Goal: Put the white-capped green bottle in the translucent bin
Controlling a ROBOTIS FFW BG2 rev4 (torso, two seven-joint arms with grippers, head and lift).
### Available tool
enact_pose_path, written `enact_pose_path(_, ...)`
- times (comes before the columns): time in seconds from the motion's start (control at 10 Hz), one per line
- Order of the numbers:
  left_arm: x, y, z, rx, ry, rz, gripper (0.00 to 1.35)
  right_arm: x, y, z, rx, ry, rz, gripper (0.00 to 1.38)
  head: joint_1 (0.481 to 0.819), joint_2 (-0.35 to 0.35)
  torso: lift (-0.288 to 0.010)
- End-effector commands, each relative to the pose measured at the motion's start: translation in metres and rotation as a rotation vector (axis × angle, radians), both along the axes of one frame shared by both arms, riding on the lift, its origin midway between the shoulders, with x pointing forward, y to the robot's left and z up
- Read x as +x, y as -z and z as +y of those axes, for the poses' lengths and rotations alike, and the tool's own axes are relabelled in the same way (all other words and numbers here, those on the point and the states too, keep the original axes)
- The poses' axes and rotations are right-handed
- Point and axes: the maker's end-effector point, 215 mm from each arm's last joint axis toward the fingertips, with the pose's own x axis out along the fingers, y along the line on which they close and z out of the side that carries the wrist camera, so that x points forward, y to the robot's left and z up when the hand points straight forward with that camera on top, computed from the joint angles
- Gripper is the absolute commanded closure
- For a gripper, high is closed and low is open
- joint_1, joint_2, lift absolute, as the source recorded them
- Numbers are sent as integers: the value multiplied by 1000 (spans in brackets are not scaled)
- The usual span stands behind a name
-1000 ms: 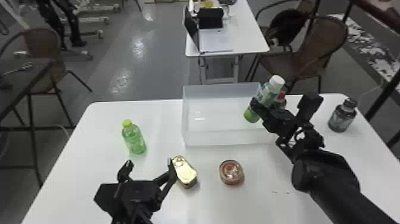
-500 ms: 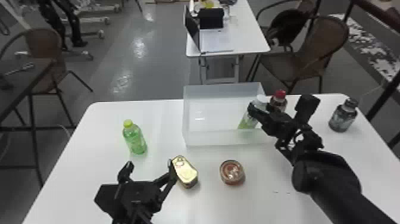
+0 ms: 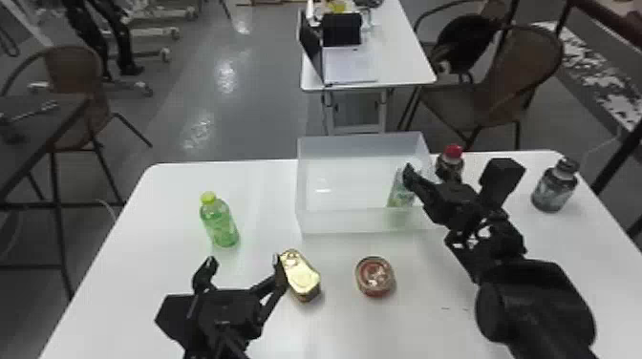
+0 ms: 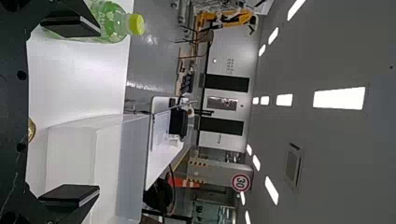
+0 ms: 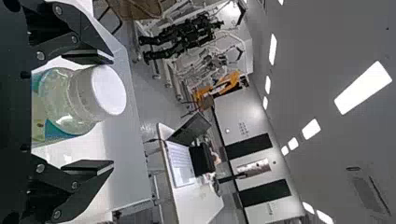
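Quickly: white table [image 3: 267,191] under and around bin, likely picked as a flat base within reach of both arms. Translucent bin [image 3: 348,222] with open top facing up, suited to lowering things in from above. Right gripper [image 5: 112,113] over bin's right end, spread wide around the neck of white-capped green bottle [image 3: 401,188], not pinching; probably freed for backing off. Left gripper [image 3: 243,259] parked front-left of bin, also wide, holding nothing, presumably kept out of the way. Target bottle inside bin, right end, close to front wall, leaning slightly, white cap [image 5: 109,89] between right fingers; likely gripped high for keeping the base free to land first. Can't tell if settled fully on bin floor; could tip if brushed on exit. Left of bin, well apart, yellow-capped green bottle [image 3: 219,223], upright, untouched. Farther right of bin, dark bottle [image 3: 554,187]. Just beside bin's right wall, red-capped bottle [image 3: 451,161], easy to bump. In front of bin, gold tin [image 3: 302,277] leftward, round tin [image 3: 375,276] nearer middle, neither needed.
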Motion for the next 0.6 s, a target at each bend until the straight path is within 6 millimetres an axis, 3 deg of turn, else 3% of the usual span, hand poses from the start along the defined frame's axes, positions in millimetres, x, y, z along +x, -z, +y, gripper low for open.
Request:
enact_pose_path(0.0, 0, -1, -1, -3, -3, -2, 117, -34, -43, 0, -58, 14, -105, 467, 695, 94, -45)
enact_pose_path(0.2, 3, -5, -5, 3, 11, -12, 119, -68, -76, 1, -61, -9, -168, 467, 695, 91, -45)
enact_pose_path(0.3, 4, -6, -6, 5, 13, -15, 119, -86, -76, -1, -78, -21, -167, 467, 695, 93, -45)
enact_pose_path(0.5, 5, -8, -6, 6, 13, -20, 119, -128, -56, -9, -98, -25, -126, 467, 695, 91, -45)
